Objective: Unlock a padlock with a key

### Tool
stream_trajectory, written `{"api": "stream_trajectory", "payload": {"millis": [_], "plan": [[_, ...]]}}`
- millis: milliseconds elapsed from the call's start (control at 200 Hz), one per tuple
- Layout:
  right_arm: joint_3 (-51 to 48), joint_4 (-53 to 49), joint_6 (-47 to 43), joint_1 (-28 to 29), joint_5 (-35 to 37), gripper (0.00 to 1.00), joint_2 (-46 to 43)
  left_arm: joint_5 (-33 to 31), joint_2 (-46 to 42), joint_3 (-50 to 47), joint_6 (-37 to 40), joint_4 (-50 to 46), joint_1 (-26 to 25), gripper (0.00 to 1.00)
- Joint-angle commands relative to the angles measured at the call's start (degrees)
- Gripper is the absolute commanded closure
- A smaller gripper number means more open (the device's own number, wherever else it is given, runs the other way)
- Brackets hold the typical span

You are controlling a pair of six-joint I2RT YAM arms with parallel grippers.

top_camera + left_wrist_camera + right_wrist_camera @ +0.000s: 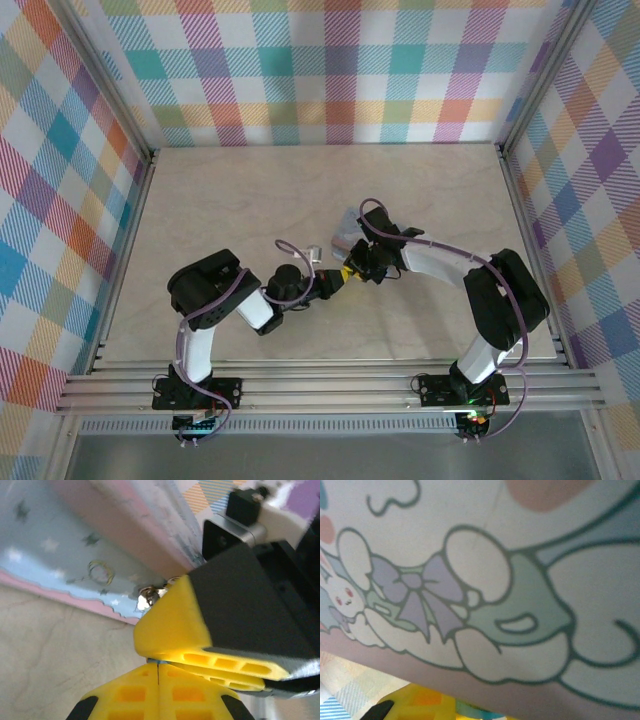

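On the pale table (250, 200), beside the cartoon-printed box (60, 540), the left gripper (157, 672) has its jaws pressed shut; the right gripper (352, 270) sits just beside it, jaws slightly apart, most likely clamped on something.

- The left arm (215, 300) rises from its base, folds at the elbow and stretches right toward the centre.
- The left gripper (157, 672) has its yellow tips pressed flat together.
- The right arm (500, 300) folds at the elbow and reaches left.
- The right gripper (360, 268) sits just beside the left one, tip to tip; it is most likely clamped on something.
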Motion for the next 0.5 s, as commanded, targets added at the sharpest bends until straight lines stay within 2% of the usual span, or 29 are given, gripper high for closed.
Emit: {"api": "stream_trajectory", "payload": {"millis": [0,105,260,355,425,495], "plan": [[0.44,2.94,4.55,-0.01,-10.97,1.0,0.06,-3.78,-1.48,0.84,20.36,-4.61,-6.51,1.0],[0.67,0.19,3.7,-0.04,-11.4,1.0,-0.79,-7.03,-1.07,2.56,26.34,-6.78,-9.49,1.0],[0.47,-2.46,2.41,-0.22,-12.93,1.0,-0.89,-14.24,-4.17,6.2,39.85,-18.77,-15.69,1.0],[0.91,-4.02,1.01,-0.22,-14.15,1.0,-0.28,-18.59,-5.36,6.83,46.47,-22.76,-18.49,1.0],[1.33,-5.57,-0.16,-0.22,-14.24,1.0,-0.09,-20.88,-5.74,7.57,49.14,-25.38,-19.48,1.0],[1.71,-7.02,-1.3,-0.2,-13.56,1.0,-0.16,-21.76,-5.7,7.48,47.29,-25.62,-19.0,1.0]]}}
